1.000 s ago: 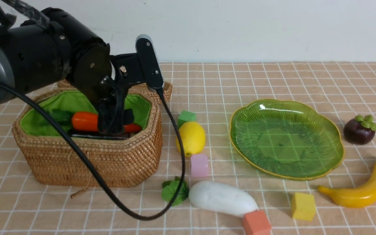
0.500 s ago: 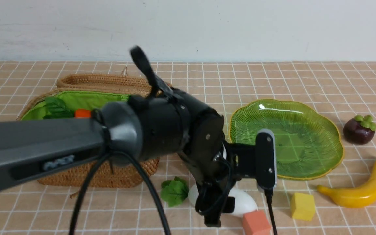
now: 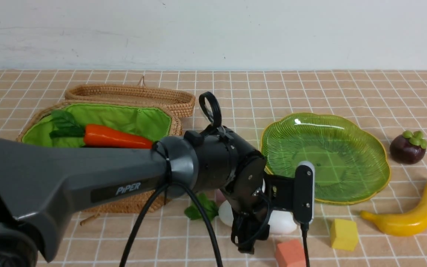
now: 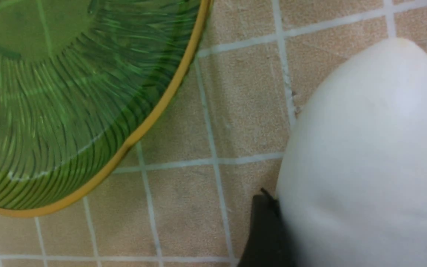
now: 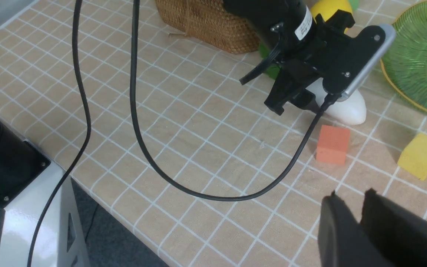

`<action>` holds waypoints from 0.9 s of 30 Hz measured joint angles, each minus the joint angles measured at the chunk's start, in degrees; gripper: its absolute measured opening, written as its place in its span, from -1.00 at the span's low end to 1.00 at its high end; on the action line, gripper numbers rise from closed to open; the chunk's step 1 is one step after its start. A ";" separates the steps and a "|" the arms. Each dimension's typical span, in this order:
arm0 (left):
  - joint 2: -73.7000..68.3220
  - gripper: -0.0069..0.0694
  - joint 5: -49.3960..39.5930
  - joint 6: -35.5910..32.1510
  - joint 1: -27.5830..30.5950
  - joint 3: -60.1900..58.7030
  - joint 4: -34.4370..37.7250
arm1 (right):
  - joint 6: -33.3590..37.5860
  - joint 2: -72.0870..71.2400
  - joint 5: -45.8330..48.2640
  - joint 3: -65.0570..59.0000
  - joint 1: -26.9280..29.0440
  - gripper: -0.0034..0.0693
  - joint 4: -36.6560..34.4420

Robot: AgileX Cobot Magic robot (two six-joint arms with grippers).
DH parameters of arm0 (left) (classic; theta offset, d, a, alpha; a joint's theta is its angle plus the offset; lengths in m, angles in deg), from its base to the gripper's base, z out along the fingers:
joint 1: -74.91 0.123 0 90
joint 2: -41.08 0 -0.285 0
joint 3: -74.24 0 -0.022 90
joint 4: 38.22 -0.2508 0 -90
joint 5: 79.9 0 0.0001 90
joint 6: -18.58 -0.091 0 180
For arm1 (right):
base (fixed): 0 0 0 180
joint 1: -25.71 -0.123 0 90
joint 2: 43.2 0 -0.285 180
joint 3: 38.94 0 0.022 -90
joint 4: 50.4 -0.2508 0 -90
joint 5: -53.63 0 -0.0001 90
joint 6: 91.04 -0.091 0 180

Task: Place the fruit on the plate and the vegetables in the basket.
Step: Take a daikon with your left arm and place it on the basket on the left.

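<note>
My left gripper point(image 3: 252, 237) is down on the white radish point(image 3: 282, 222), which lies in front of the green plate point(image 3: 324, 159). In the left wrist view a dark finger point(image 4: 263, 230) presses the radish's point(image 4: 365, 148) side, beside the plate's yellow rim point(image 4: 135, 137). The basket point(image 3: 124, 205) holds an orange carrot point(image 3: 113, 139). The plate holds nothing. Mangosteen point(image 3: 408, 148) and banana point(image 3: 410, 217) lie to its right. The lemon point(image 5: 328, 7) shows only in the right wrist view, behind the left arm. My right gripper point(image 5: 350, 193) hovers near the table's front, jaws nearly together, nothing between them.
An orange foam cube point(image 3: 289, 254) lies just in front of the radish, a yellow cube point(image 3: 343, 233) to its right. The basket's woven lid point(image 3: 132, 94) lies open behind it. The left arm's black cable point(image 5: 135, 111) loops over the table near the front edge.
My left arm swung from inside the basket, where the carrot stays, rightward and down to the radish. Its jaws closed onto the radish, whose leaves have shifted slightly.
</note>
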 joint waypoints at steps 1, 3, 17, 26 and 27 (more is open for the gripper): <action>0.00 0.41 0.05 0.73 0.00 0.00 -0.24 | 0.00 0.00 0.00 0.00 0.00 -0.57 0.00; 0.41 0.41 -0.02 1.94 0.00 0.00 -0.80 | 0.00 0.00 0.00 0.00 0.00 -0.57 -0.18; 24.59 0.41 -14.34 20.76 6.06 -0.64 -21.73 | 0.00 0.00 -3.01 0.00 0.00 -0.57 0.00; 20.56 0.66 -13.40 24.13 22.13 -1.02 -22.99 | 0.00 0.00 -4.28 0.00 0.00 -0.57 0.00; 19.81 0.84 -12.56 25.99 23.39 -1.02 -22.94 | 0.00 0.00 -4.58 0.00 0.00 -0.57 0.00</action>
